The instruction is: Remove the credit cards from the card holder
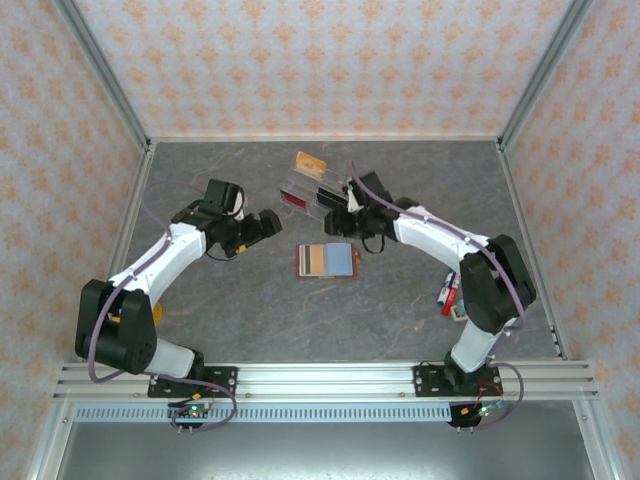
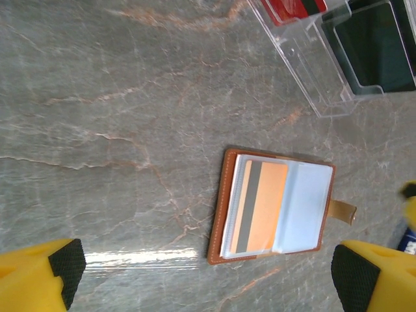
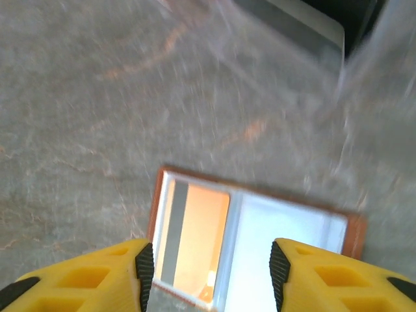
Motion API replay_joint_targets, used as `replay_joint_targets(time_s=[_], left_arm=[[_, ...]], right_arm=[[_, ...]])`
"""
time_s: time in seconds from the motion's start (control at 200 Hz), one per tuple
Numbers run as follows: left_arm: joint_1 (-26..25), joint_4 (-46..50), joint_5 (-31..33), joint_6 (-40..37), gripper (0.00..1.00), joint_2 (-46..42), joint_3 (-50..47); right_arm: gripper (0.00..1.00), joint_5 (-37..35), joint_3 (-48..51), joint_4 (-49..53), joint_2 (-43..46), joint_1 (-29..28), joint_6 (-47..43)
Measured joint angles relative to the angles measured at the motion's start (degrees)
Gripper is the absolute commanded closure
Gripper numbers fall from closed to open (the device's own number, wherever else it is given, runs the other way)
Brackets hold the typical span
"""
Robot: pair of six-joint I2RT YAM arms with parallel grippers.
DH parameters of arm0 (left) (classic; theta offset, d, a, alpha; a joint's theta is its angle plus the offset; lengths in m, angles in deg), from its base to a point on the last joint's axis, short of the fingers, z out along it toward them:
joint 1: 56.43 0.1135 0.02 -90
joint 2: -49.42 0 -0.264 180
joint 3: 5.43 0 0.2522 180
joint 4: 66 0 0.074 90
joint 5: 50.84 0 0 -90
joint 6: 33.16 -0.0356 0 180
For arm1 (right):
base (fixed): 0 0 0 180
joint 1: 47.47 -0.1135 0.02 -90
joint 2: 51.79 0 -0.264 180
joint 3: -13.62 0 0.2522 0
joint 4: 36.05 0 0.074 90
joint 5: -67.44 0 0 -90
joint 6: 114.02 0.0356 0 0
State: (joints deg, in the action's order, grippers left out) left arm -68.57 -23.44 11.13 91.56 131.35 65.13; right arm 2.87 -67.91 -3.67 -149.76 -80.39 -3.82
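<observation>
No legible print on the card holder or credit cards

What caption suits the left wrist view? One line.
Open card holder holding an orange credit card, framed by the open left gripper.

Bright even light, blurry right-wrist view

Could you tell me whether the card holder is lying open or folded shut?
Open: the card holder lies spread flat, an orange card showing inside.
</observation>
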Motion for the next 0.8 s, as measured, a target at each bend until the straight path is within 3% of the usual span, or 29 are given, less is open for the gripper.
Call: replay_joint_targets(time_s=[0.13, 0.245, 0.36, 0.626, 0.801], left_arm=[[-2.1, -1.3, -0.6, 0.7, 0.00, 1.1, -0.6], [-3.6, -1.6, -0.7, 1.3, 0.01, 2.4, -0.6], [-5.1, -1.7, -0.8, 1.8, 0.14, 4.3, -0.6], [-9.5, -2.9, -1.4, 3.0, 0.28, 10.0, 1.8], [-11.9, -3.6, -1.4, 3.4, 0.42, 13.9, 4.5]], right_arm=[[0.49, 1.2, 5.8, -3.9, 0.0, -2.0, 8.9], [0.55, 3.2, 9.6, -9.2, -0.1, -3.0, 14.8], [0.61, 5.0, 10.7, -13.2, -1.2, -3.3, 18.6], [0.68, 5.6, 10.7, -16.6, -3.9, -3.8, 21.0], [0.71, 5.6, 10.4, -16.5, -6.3, -3.8, 21.0]])
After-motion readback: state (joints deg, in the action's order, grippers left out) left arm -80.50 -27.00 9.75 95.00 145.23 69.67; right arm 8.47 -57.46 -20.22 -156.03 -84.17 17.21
